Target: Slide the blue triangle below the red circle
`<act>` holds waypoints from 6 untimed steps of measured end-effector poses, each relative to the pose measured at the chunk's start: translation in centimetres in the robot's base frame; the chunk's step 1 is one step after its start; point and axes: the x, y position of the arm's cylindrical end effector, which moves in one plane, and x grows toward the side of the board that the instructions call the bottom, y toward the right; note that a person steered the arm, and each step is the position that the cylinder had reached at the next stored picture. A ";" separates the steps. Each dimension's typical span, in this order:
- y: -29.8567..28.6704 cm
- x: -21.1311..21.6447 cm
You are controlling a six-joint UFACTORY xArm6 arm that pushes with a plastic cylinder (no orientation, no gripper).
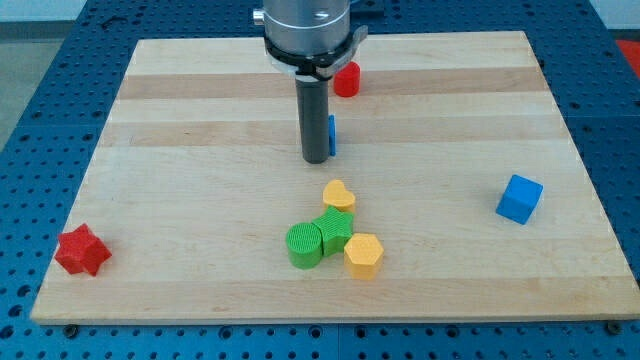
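The blue triangle (331,133) shows only as a thin blue sliver, mostly hidden behind my rod, near the middle of the board's upper half. The red circle (347,79) sits above it and a little to the view's right, near the top edge, partly under the arm's body. My tip (316,159) rests on the board, touching or very close to the blue triangle's left side.
A blue cube (519,198) lies at the view's right. A red star (82,250) lies at the bottom left. A yellow heart (339,195), a green circle (304,245), a green block (335,230) and a yellow hexagon (364,255) cluster below my tip. The wooden board (200,120) ends all round.
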 end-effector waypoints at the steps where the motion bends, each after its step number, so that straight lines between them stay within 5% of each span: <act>1: 0.9 -0.5; 6: 4.6 -5.4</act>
